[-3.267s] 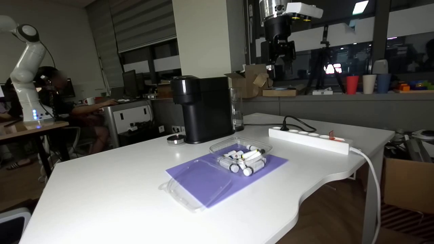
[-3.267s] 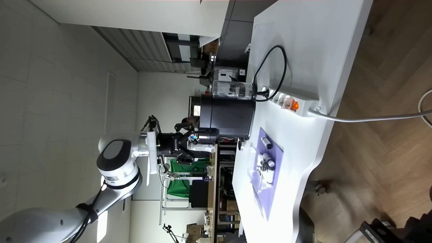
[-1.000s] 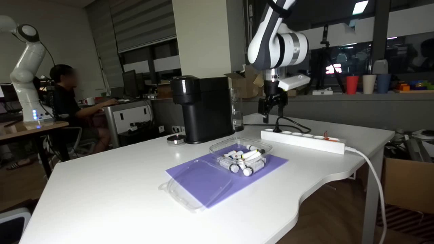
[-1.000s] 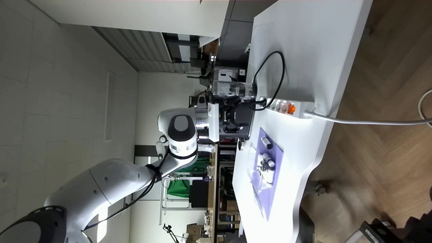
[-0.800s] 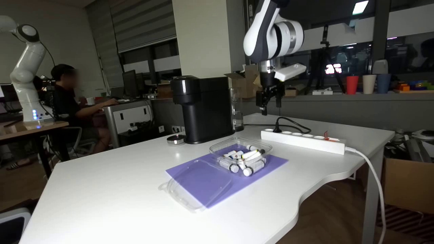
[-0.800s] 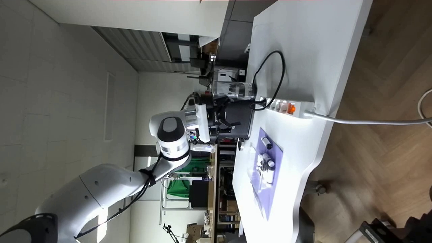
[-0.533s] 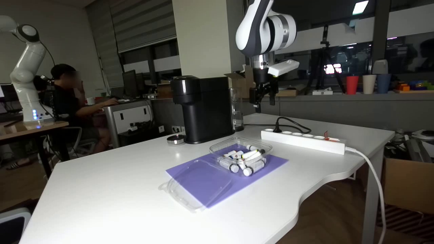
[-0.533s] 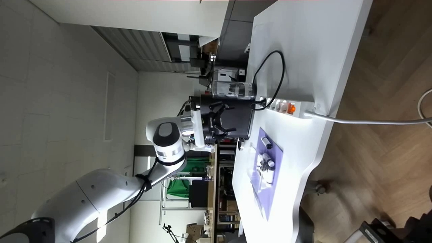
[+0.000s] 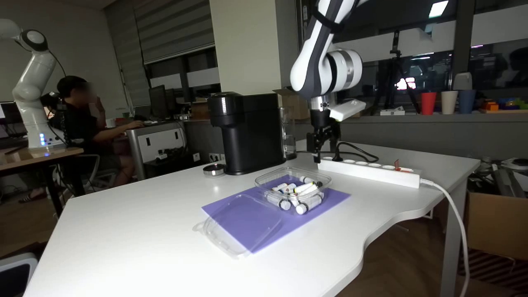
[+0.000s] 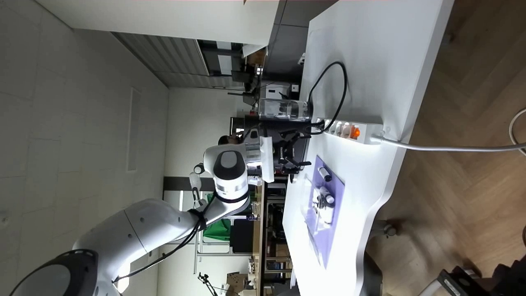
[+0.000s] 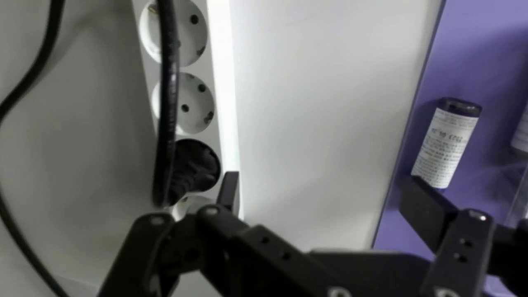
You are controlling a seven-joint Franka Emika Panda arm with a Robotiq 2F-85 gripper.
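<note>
Gripper [image 11: 328, 189]: fingers spread wide apart, aimed down, low over the desk [image 11: 313, 123]; white surface and the margin of a purple sheet [image 11: 466, 49] show between them.
Strip-side fingertip [image 11: 229, 187]: at the edge of the power strip [image 9: 371, 175], right beside the black plug [image 11: 200, 165] (contact cannot be told from these angles).
Power strip: white, flat on the desk, one end just beside the gripper in both exterior views; orange-red piece [image 10: 355, 132] toward the opposite end, where a white cord [image 9: 458, 222] leaves and drops over the desk edge.
Black plug: seated in a strip socket, sockets showing on either side; black cable [image 11: 167, 95] loops up from it.
Labelled bottle [image 11: 445, 144]: lying over the purple sheet, one end overlapped by the opposite finger in the wrist view.
Clear tub [image 9: 262, 186]: on the purple sheet, white bottles [image 9: 303, 192] heaped in it.
Clear lid [image 9: 243, 222]: partly on the purple sheet, partly on the desk.
Coffee machine [image 9: 260, 132]: black, upright on the desk, round metal tin [image 9: 214, 170] at its foot.
</note>
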